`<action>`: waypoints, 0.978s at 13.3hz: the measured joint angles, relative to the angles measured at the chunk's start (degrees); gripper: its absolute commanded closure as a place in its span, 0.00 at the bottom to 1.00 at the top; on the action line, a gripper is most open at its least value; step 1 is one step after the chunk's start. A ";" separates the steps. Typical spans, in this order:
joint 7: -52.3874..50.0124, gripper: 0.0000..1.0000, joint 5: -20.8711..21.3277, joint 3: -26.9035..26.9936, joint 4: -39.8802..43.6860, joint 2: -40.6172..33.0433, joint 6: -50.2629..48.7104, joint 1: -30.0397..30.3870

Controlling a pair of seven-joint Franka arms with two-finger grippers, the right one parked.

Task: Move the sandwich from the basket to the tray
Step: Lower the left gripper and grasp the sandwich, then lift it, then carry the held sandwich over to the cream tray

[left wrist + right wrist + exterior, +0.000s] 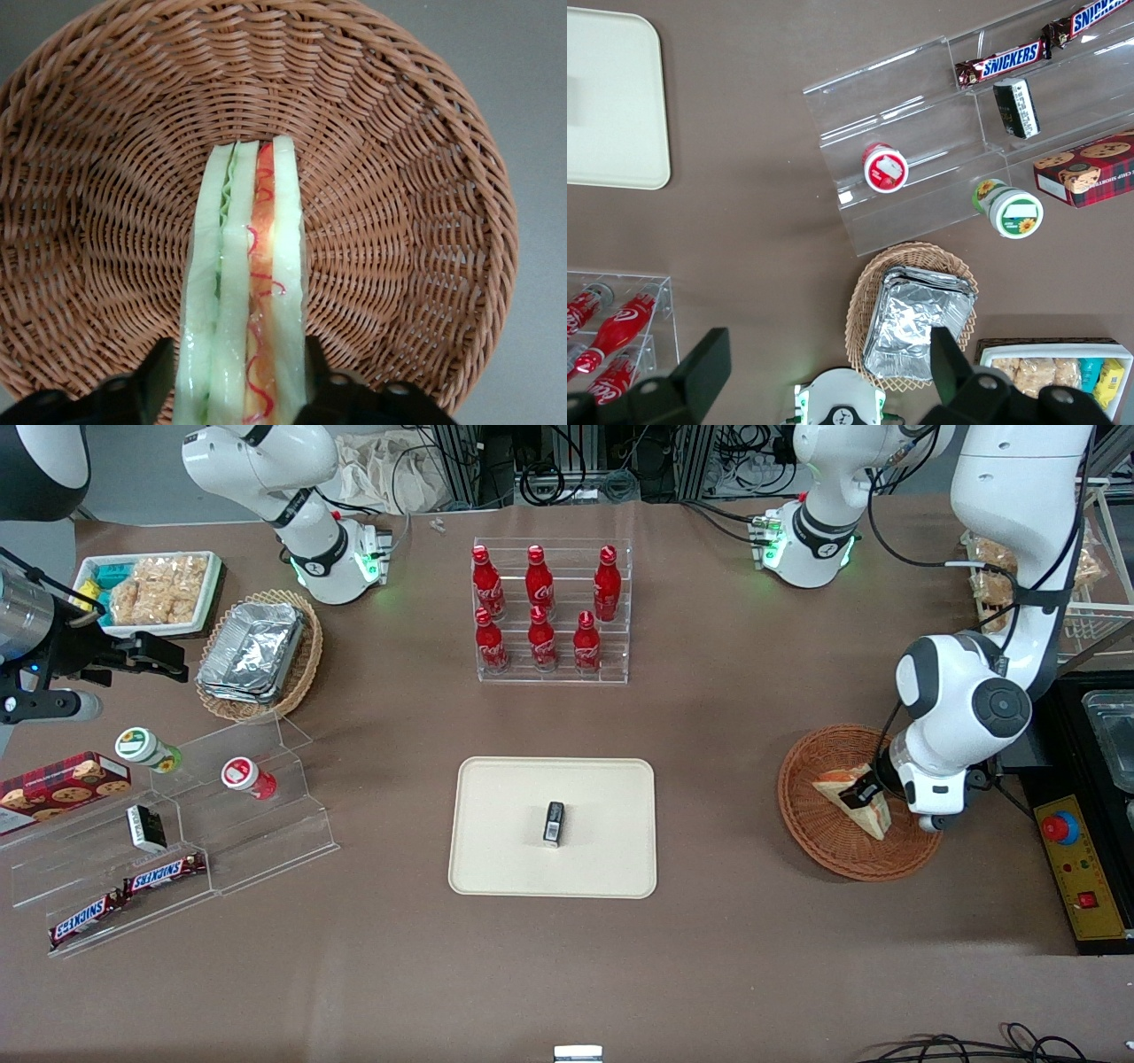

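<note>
The sandwich (pixel 855 797) is a pale bread wedge standing on edge in the round reddish-brown basket (pixel 811 824), toward the working arm's end of the table. My left gripper (pixel 864 790) is lowered into the basket over it. In the left wrist view the sandwich (pixel 252 266) shows its green, orange and red filling, with the basket weave (pixel 399 221) all round. The gripper (pixel 237 381) straddles the wedge, and its black fingers (pixel 158 379) lie against both bread faces. The cream tray (pixel 496 788) lies at the table's middle.
A small black packet (pixel 554 822) lies on the tray. A clear rack of red bottles (pixel 549 611) stands farther from the camera than the tray. A yellow control box with a red button (pixel 1067 841) lies beside the basket. An acrylic snack stand (pixel 177 824) is toward the parked arm's end.
</note>
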 measured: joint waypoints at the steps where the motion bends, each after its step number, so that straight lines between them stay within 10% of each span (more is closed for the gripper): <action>1: 0.00 0.92 0.00 -0.03 0.03 -0.07 -0.03 -0.01; 13: -0.96 1.00 0.11 -7.90 23.03 -5.66 -36.68 -1.69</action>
